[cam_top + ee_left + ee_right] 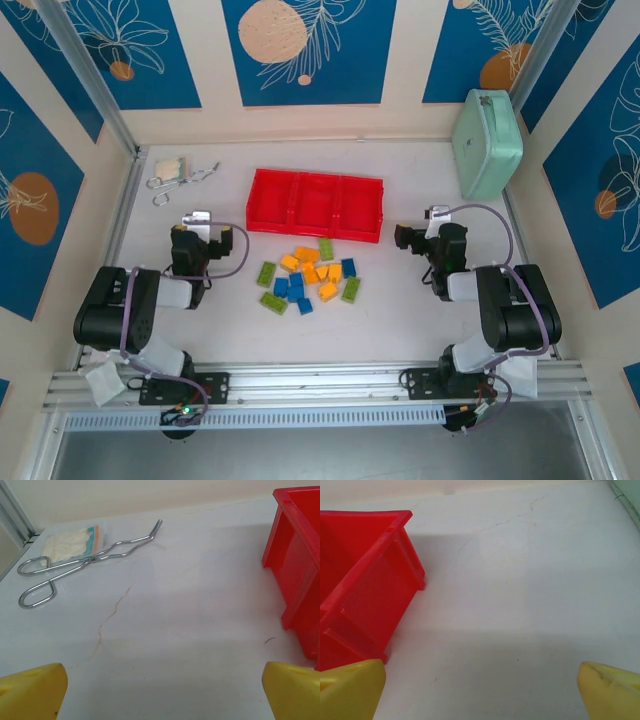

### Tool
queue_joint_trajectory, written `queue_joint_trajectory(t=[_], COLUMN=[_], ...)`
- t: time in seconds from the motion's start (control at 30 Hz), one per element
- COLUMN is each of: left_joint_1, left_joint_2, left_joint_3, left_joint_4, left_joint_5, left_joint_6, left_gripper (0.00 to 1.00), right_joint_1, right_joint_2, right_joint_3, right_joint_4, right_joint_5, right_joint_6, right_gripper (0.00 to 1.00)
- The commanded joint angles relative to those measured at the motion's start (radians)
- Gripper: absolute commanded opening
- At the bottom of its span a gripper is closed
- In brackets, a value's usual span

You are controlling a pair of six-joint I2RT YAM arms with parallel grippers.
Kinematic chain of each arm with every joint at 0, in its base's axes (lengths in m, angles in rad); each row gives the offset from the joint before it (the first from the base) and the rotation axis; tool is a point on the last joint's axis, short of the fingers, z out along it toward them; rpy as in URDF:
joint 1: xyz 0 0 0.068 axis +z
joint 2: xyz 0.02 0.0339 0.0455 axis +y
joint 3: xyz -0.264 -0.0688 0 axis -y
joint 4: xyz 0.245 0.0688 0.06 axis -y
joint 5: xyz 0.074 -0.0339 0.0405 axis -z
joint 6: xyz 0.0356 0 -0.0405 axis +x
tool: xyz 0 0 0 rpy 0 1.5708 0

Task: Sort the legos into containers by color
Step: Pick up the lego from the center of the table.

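Note:
The legos point(308, 275) lie in a loose heap mid-table, just in front of the red tray: orange-yellow ones point(307, 254), blue ones point(348, 267) and light green ones point(266, 274). The tray point(300, 231) holds three square containers side by side, with nothing inside that I can see. My left gripper point(200, 228) sits low to the left of the heap, open, its yellow fingertips point(31, 692) wide apart over bare table; the tray's left end point(295, 570) shows beside it. My right gripper point(425, 236) is right of the heap, open over bare table point(480, 692), near the tray's right end point(370, 590).
Metal tongs point(85, 562) and a small clear packet point(67, 542) lie at the back left. A mint-green rounded case point(487, 142) leans at the back right corner. Wall panels close the table on three sides.

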Motion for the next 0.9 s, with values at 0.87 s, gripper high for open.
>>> queue_joint_trajectory(t=[0.87], left_joint_1=[0.008], left_joint_2=[0.007], left_joint_3=[0.003], left_joint_4=[0.013], left_joint_5=[-0.022], left_joint_6=[-0.006], left_gripper=[1.0], right_joint_1=[-0.03], right_joint_2=[-0.005], right_joint_3=[0.03], right_joint_4=[0.004], right_joint_5=[-0.051], right_joint_6=[-0.007], right_gripper=[0.99])
